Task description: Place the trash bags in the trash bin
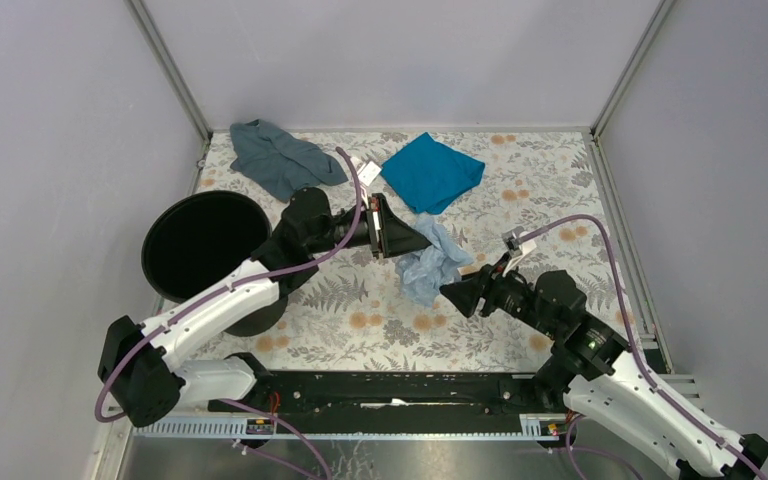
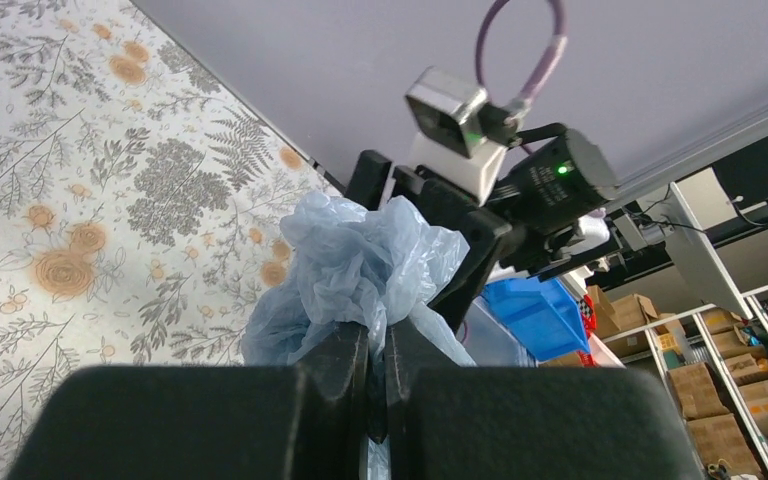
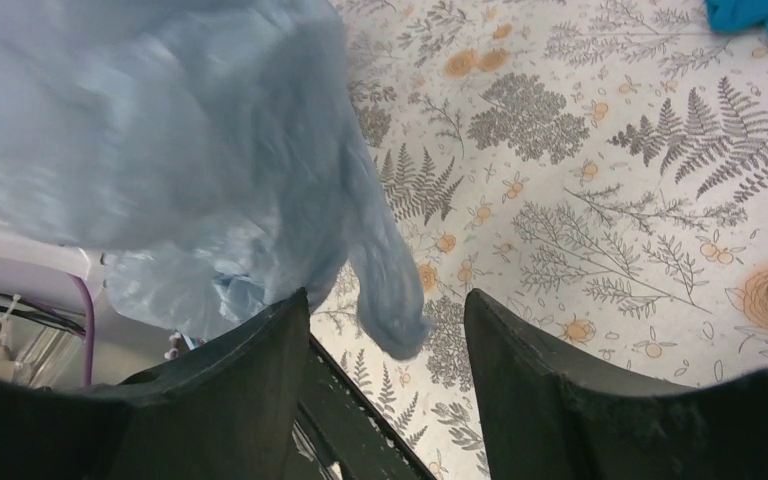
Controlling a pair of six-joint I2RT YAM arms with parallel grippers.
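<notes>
A thin, translucent pale blue plastic film trash bag [image 1: 434, 262] hangs bunched near the middle of the floral-printed surface [image 1: 520, 200]. The left claw [image 2: 377, 345] is clenched on it, its two black fingers pressed together with wrinkled film squeezed between them. The right claw [image 1: 450, 291] sits just beside the bag on the near right, fingers spread wide and grasping nothing (its wrist view shows a twisted tail of film dangling before the gap). The round black plastic trash bin [image 1: 200, 245] stands upright at the left edge of the surface, mouth up. It is well apart from the bag, and the left arm crosses its near right side. A dull grey-blue cloth [image 1: 280, 158] lies crumpled and a bright teal cloth [image 1: 432, 172] lies flat towards the far edge.
</notes>
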